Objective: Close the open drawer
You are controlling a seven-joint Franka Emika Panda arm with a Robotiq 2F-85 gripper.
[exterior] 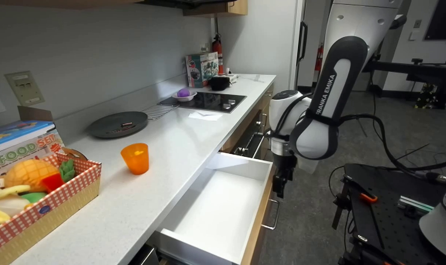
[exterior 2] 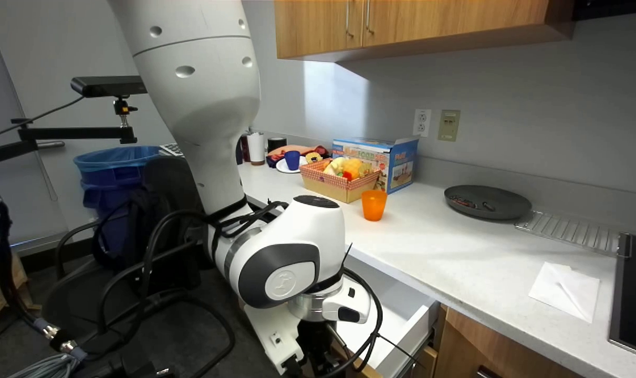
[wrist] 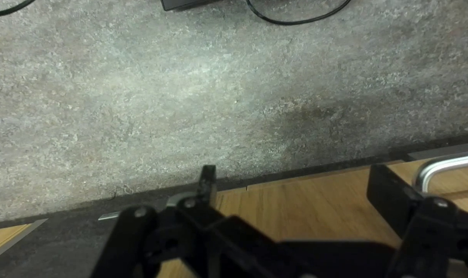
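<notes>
Gripper (wrist: 293, 181) is hanging spread wide, and the drawer (exterior: 219, 204) is sitting between it and the counter's front edge (exterior: 173, 198).

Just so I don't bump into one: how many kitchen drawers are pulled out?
1: the wide, white-lined, wood-fronted drawer, out from under the white countertop. In an exterior view the white robot arm partly covers it; another could be hidden.

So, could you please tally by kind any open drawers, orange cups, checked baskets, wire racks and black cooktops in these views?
Open drawer: 1
Orange cup: 1
Checked basket: 1
Wire rack: 1
Black cooktop: 1
Total: 5
</notes>
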